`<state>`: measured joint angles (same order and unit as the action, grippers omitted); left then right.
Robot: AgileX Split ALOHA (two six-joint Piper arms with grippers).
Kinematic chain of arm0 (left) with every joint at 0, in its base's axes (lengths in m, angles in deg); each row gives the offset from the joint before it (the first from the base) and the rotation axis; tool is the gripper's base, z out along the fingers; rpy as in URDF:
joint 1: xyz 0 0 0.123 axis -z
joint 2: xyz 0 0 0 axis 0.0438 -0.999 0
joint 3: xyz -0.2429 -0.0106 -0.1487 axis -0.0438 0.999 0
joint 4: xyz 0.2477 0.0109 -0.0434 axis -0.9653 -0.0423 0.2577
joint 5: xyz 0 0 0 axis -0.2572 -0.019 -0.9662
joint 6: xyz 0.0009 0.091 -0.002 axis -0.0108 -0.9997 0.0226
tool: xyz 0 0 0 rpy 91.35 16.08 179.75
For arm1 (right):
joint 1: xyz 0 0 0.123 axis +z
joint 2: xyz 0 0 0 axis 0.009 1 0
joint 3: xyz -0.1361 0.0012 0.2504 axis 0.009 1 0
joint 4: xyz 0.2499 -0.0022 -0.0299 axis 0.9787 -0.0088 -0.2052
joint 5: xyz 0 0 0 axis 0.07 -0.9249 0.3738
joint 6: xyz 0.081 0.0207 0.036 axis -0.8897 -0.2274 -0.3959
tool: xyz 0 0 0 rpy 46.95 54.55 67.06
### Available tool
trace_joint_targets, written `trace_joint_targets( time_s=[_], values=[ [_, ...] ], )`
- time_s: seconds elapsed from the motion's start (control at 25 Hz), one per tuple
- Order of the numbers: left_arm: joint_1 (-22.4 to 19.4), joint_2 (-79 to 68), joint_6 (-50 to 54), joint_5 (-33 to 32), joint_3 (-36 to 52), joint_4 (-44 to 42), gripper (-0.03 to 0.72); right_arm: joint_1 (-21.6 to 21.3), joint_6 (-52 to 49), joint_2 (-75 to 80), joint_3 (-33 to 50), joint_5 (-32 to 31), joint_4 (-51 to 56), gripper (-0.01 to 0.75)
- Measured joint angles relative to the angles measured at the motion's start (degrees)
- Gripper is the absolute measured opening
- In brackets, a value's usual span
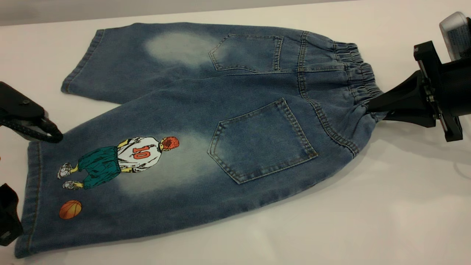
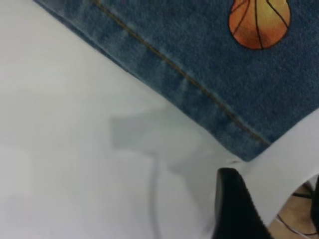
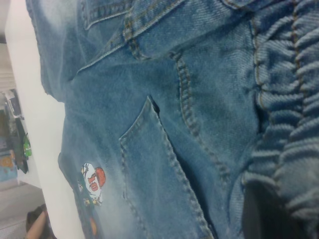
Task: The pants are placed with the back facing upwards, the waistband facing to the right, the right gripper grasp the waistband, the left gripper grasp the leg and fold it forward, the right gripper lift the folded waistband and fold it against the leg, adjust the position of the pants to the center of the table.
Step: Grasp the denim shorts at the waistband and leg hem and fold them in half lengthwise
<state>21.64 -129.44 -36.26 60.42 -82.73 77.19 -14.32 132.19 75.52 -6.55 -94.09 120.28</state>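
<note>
backdrop: grey strip (image 1: 110, 9) along the upper left edge of the exterior view | floor: brown patch (image 2: 295, 225) in the left wrist view, thin dark cables (image 2: 299, 195) across it | clutter: blurred dark and green objects (image 3: 21, 142) in the right wrist view, unidentifiable

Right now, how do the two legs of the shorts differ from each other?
The leg near the left gripper carries a print of a basketball player and an orange ball; the far leg is unprinted. The printed leg lies at the table's near edge, the far leg farther back. Both are faded blue denim with a pale bleached patch and lie flat.
</note>
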Motion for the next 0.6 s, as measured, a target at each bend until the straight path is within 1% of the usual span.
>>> trace_joint_targets(
  time_s=[0.2, 0.44, 0.6],
  values=[
    [0.00, -2.22, 0.00, 0.52, 0.00, -0.08, 0.353, 0.00, 0.00, 0.00, 0.00, 0.00, 0.17, 0.036],
    [0.00, -8.66, 0.00, 4.36, 0.00, -0.08, 0.353, 0.00, 0.00, 0.00, 0.07, -2.13, 1.07, 0.036],
    [0.00, -12.42, 0.00, 6.56, -0.19, -0.08, 0.353, 0.00, 0.00, 0.00, 0.07, -2.28, 1.12, 0.036]
  ],
)
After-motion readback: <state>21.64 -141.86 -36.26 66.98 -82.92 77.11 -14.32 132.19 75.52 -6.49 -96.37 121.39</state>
